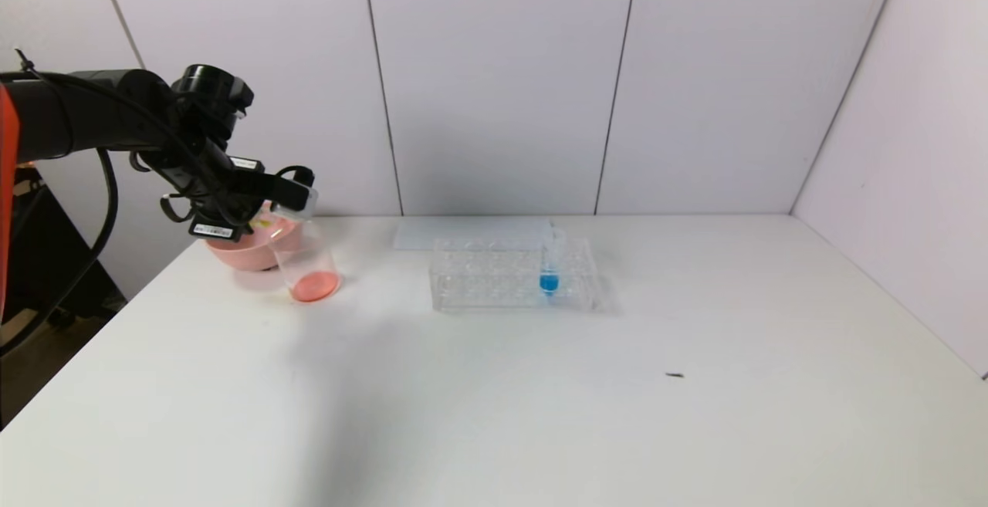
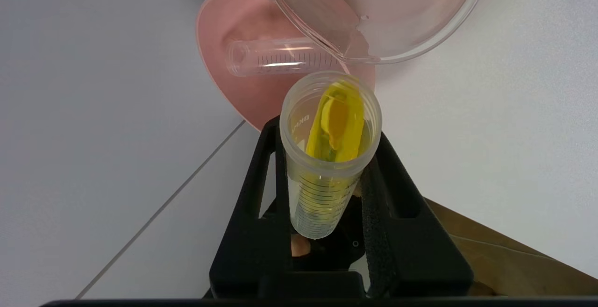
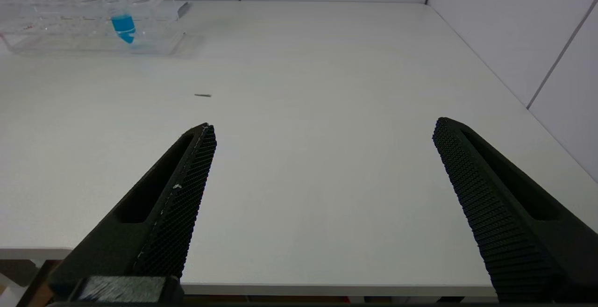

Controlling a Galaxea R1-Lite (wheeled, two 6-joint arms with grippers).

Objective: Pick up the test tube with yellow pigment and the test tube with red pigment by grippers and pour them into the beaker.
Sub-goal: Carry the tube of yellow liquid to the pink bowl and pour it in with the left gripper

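My left gripper (image 1: 297, 190) is shut on the test tube with yellow pigment (image 2: 329, 157). The tube is tipped over, with its open mouth just short of the beaker's rim, and yellow liquid lies along its inside. The beaker (image 1: 309, 260) stands on the table at the back left and holds red-orange liquid (image 1: 314, 285) in its bottom. Its rim also shows in the left wrist view (image 2: 387, 17). No tube holding red liquid is in view. My right gripper (image 3: 322, 129) is open and empty above the table's front edge, out of the head view.
A pink bowl (image 1: 239, 252) stands behind the beaker with an empty clear tube (image 2: 280, 57) lying in it. A clear tube rack (image 1: 494, 279) at the back middle holds a tube with blue liquid (image 1: 549, 272). A small dark speck (image 1: 675, 375) lies on the table.
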